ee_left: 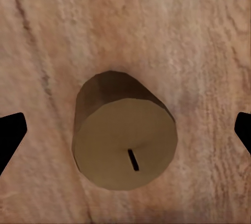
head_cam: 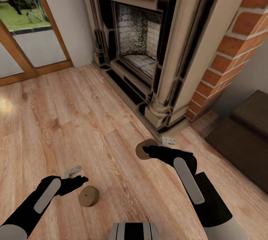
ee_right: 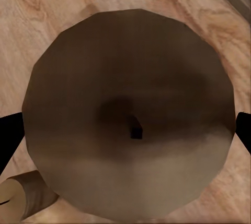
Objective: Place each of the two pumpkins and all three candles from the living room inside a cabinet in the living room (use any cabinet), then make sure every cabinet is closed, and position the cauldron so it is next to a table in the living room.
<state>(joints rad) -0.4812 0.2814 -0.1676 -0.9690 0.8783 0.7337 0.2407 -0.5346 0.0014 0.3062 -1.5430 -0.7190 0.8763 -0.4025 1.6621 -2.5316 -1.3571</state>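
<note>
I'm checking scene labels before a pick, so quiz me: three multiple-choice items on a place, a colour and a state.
1. What does the candle near the left end effector rest on?
A. wooden floor
B. fireplace hearth
C. dark cabinet

2. What colour are the bricks beside the fireplace?
A. grey
B. orange-red
C. white

3. What state is the left end effector in?
A. shut on the candle
B. shut on nothing
C. open

Answers:
1 A: the candle stands on the wooden floor.
2 B: the bricks beside the fireplace are orange-red with pale mortar.
3 C: the left end effector has its fingers spread wide, clear of the candle.
</note>
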